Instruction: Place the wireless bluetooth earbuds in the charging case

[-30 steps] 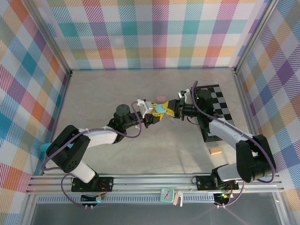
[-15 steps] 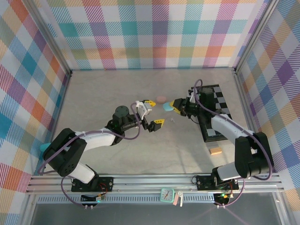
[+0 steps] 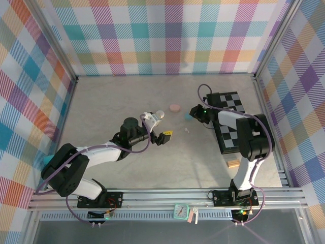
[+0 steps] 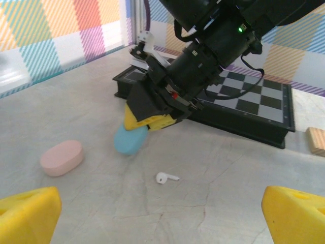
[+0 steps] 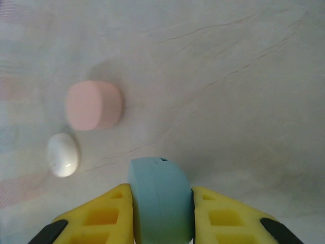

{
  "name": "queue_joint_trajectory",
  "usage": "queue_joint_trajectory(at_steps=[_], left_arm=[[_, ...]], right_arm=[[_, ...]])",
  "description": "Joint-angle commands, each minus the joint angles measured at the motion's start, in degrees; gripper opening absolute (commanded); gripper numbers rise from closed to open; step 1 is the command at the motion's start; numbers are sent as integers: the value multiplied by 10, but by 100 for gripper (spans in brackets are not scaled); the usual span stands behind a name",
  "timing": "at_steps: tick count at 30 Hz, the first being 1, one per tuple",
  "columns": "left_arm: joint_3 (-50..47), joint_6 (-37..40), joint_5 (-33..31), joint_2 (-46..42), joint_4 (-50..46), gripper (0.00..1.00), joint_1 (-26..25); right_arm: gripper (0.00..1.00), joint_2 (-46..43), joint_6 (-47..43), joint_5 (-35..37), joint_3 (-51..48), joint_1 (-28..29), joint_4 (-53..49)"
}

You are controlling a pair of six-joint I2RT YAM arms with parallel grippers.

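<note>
One white earbud (image 4: 165,178) lies loose on the table (image 3: 127,96), also seen as a small speck (image 3: 187,131) between the two arms. My left gripper (image 4: 162,218) is open and holds nothing; its yellow fingertips (image 4: 28,213) stand wide either side of the earbud, a little short of it. From above, this gripper (image 3: 158,127) points right. My right gripper (image 5: 161,192) is shut on the light blue charging case (image 5: 160,198), lid closed. The case (image 4: 129,140) rests its lower end on the table, with the right gripper (image 3: 193,114) just behind it.
A pink case (image 3: 174,108) and a white case (image 3: 159,114) lie on the table left of the blue one; both appear ahead of my right gripper, pink (image 5: 94,105), white (image 5: 63,154). A black checkered board (image 3: 231,122) and a tan wooden block (image 3: 233,163) sit to the right.
My left gripper opened and pulled back left, away from the right one. The right gripper carried the blue case right and back, down to the table. A white earbud now lies between them.
</note>
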Motion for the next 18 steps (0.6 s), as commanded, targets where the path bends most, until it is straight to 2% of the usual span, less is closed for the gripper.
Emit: queue_joint_trajectory(at_steps=[1,3,5,10,14,18], left_arm=[[13,2,-41,-10,-49,100,8],[23,-3,-64,-7,-74,100,11],[36,-15,-97,-2,-101,100,14],[108,-33,-193,28,-234,100,20],[194,-53,-236,74,-347,100,25],[294,-80,-256,139,-454,100,27]], right_arm=[[19,21,-25,28,26,-7,-4],[26,30,-33,35,32,-9,-8],[36,29,-45,44,37,-9,-19],[59,-14,-90,50,38,-9,-43],[70,-64,-116,32,23,-9,-53],[75,-117,-122,1,-6,-9,-52]])
